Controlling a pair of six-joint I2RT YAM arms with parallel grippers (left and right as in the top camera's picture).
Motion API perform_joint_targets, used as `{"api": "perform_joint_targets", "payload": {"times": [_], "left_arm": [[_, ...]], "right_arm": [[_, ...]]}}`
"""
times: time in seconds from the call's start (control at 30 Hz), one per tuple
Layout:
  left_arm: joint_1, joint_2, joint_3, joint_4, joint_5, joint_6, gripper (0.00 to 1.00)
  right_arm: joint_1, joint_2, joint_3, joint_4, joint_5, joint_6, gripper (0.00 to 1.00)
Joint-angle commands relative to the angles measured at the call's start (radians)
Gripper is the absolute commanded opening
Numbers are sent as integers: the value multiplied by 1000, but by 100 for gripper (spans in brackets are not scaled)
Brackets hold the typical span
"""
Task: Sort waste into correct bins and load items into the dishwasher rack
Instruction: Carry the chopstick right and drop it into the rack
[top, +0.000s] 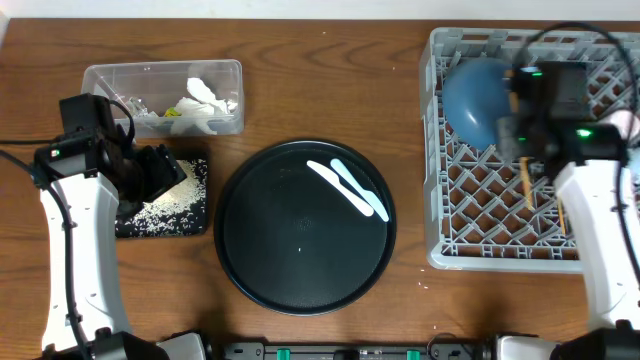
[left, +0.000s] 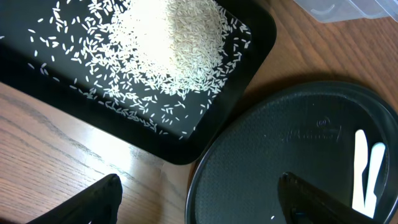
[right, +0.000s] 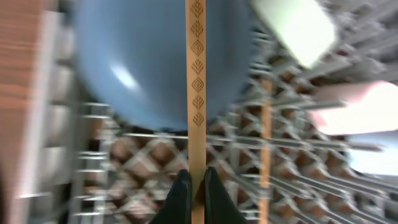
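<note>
Wooden chopstick (right: 197, 93) pinched tight in right gripper (right: 193, 186), over grey dishwasher rack (top: 480, 245).
Beyond it, second chopstick (right: 265, 143) and large blue bowl (right: 137, 68) in rack; left gripper (left: 199, 190) spread wide above shallow black tray (left: 12, 62) heaped with rice grains (left: 174, 37).

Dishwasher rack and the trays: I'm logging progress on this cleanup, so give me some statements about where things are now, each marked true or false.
1. The right gripper is shut on a wooden chopstick above the dishwasher rack. True.
2. The rice lies in the clear tub. False: it is heaped in the black rectangular tray; the tub holds tissues.
3. Two knives lie on the round black tray. True.
4. The blue bowl sits on the round black tray. False: it is in the rack.
5. The left gripper holds a tissue. False: it is open and empty.
</note>
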Motion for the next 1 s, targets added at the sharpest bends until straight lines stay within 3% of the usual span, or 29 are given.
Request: {"api": "perform_joint_targets", "payload": {"times": [0.0,0.27,0.8,0.83,0.9,0.97], "left_arm": [[2,-1,-6,-2,-2,-5,81],[2,-1,-6,-2,-2,-5,81],[2,-1,-6,-2,-2,-5,82],[2,-1,-6,-2,-2,-5,81],[2,-1,-6,-2,-2,-5,82],[2,-1,-6,-2,-2,-5,81]], "right_arm": [[-100,3,2,6,8,-111,1],[-264,100,2,32,-15,-192,1],[-280,250,2,48,-14,-211,2],[-280,250,2,46,-13,-211,11],[-280,250,2,41,-14,-211,39],[-280,249,2,37,-14,-203,43]]}}
